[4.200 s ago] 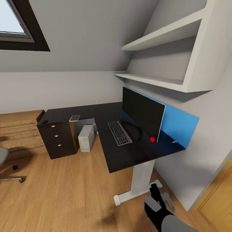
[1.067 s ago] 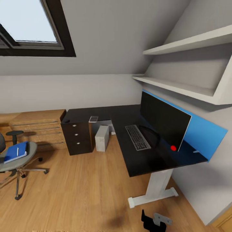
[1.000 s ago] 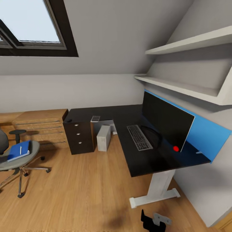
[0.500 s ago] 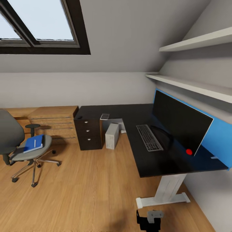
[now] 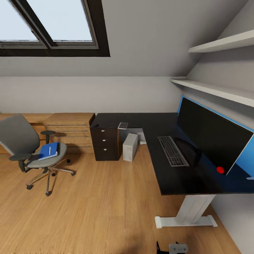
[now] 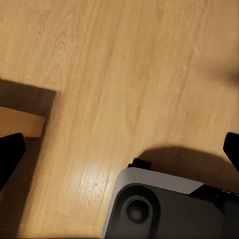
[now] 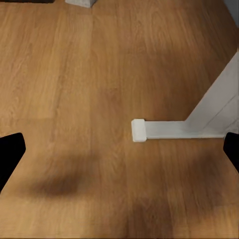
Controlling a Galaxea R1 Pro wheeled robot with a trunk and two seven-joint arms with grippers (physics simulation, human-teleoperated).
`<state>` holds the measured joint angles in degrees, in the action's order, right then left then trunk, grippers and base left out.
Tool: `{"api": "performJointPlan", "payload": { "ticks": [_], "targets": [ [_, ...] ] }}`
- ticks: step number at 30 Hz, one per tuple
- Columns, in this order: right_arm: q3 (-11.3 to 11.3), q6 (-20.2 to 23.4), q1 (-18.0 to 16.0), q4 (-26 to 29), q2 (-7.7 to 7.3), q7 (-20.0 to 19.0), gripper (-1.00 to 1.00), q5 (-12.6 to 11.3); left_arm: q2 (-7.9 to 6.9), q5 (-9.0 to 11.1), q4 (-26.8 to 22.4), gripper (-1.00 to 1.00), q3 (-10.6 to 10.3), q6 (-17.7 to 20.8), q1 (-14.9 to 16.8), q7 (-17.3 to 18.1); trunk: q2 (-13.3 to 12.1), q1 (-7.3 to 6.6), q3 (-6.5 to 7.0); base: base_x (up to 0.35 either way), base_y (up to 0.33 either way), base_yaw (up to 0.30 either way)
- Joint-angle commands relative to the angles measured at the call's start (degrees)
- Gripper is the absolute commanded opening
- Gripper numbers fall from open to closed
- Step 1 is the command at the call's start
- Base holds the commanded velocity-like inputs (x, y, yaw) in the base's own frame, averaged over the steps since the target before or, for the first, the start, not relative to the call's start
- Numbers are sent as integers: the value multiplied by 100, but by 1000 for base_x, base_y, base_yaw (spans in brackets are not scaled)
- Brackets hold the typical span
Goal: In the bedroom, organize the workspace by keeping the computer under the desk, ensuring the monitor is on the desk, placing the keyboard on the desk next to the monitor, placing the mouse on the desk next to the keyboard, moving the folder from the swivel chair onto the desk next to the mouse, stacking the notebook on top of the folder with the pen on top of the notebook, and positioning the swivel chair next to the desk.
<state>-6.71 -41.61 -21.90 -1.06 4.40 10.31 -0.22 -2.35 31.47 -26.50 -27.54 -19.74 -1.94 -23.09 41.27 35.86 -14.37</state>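
Head view: the black L-shaped table [image 5: 155, 123] runs along the right of the frame, the monitor [image 5: 215, 135] standing at its right edge and the keyboard [image 5: 173, 151] lying just in front of it. The notebook [image 5: 123, 125] sits on the table's far wing above the drawers. The computer [image 5: 130, 147] stands on the wood floor [image 5: 98, 208] under the table. At left, well apart, the swivel chair [image 5: 31, 148] carries the blue folder [image 5: 49, 151] with the pen [image 5: 49, 150] on top. Left pincer [image 6: 119, 152] and right pincer [image 7: 119, 154] both spread wide, holding nothing, over floor.
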Motion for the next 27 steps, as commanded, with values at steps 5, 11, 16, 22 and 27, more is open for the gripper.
{"api": "performJointPlan", "payload": {
  "ticks": [5, 11, 16, 22, 27],
  "targets": [
    [-56, -253, 66, -13, -29, 46, 100, 20, -22, 44, -12, 100, -49, -27, 1, -46, 7, 2, -44, 0, 0, 178],
    [-55, -292, 79, -9, -56, 19, 100, 30, -29, 44, -13, 100, -49, -29, 1, -47, 7, 2, -69, 0, 0, 106],
    [-65, -303, 80, -8, -153, -15, 100, 37, -25, 44, -13, 100, -49, -29, 1, -45, 7, 2, -70, 10, 24, 8],
    [-69, -295, 80, -8, -167, -20, 100, 39, -29, 44, -13, 100, -49, -29, 1, -38, 7, 2, -71, 134, 252, 0],
    [-67, -293, 82, -10, -168, -20, 100, 48, -29, 44, -13, 100, -49, -29, 1, -38, 7, 2, -71, 224, 279, 0]
  ]
}}
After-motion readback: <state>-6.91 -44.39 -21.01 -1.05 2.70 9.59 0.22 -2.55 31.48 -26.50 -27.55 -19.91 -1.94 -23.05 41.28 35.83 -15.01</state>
